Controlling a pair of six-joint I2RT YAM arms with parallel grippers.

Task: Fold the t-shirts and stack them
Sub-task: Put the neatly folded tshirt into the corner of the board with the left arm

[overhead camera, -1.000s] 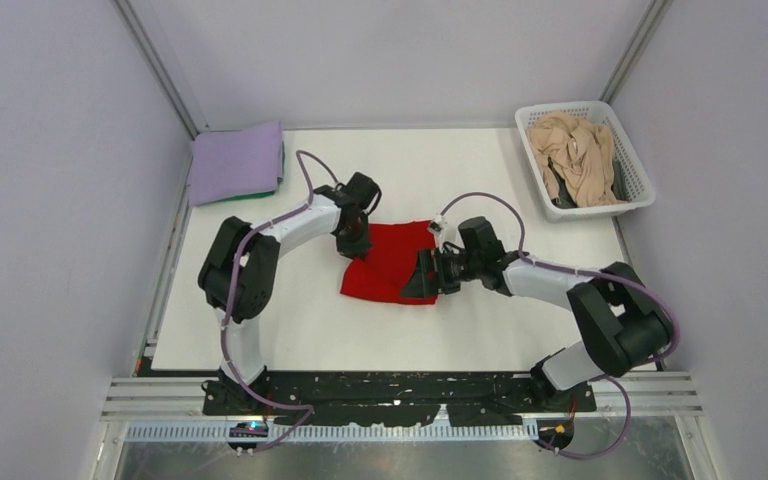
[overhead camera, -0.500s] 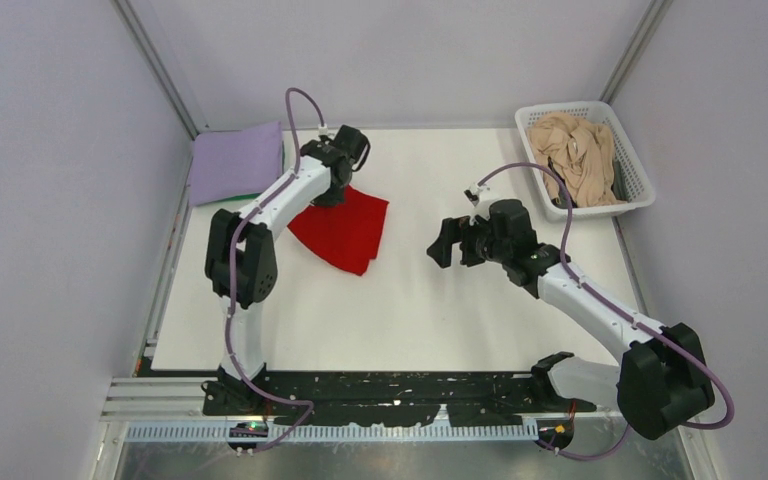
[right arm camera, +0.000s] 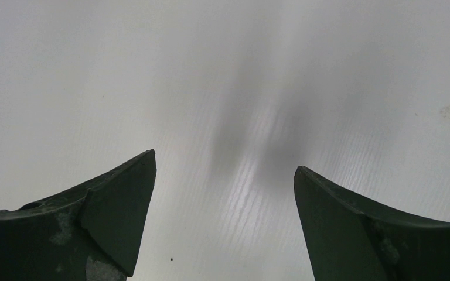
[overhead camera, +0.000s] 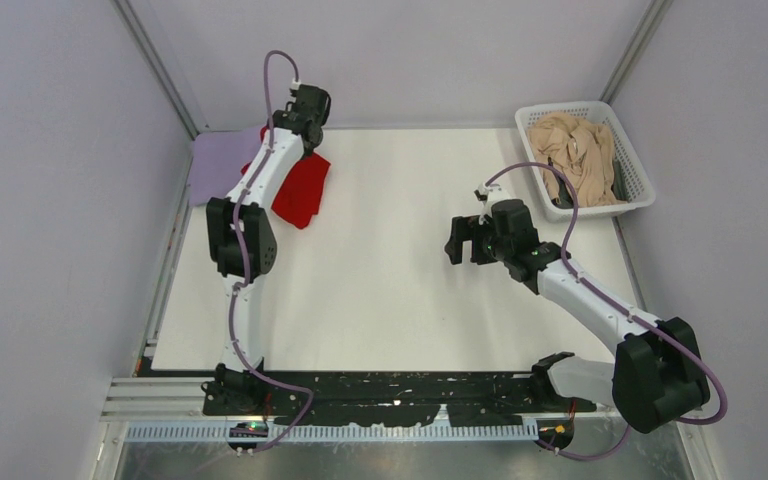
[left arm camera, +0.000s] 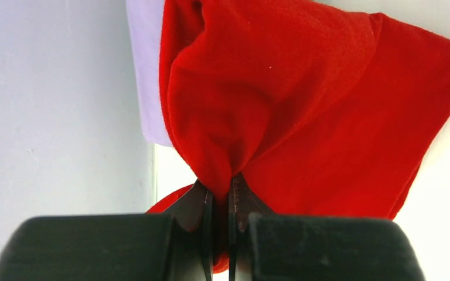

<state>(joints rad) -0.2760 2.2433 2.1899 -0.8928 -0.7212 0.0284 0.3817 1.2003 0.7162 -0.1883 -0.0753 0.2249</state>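
Step in hand, by my reading: stacking, i.e. carry of the folded red t-shirt to the pile at far-left corner; left claw pinched tight on a bunch of the red cloth, jaws all but meeting in wrist view; garment hangs below it, upper edge overlapping the lavender t-shirt, which lies folded flat in that corner; whether the red hem touches the surface cannot be told; right claw spread wide, nothing in it, hovering over bare surface mid-right, well apart from the work; beige t-shirt crumpled in white basket far right, not yet folded. Next move calls for: lower red sq. onto lavender, edges aligned, release w/o pulling the fold loose; right arm appears free to fetch beige.
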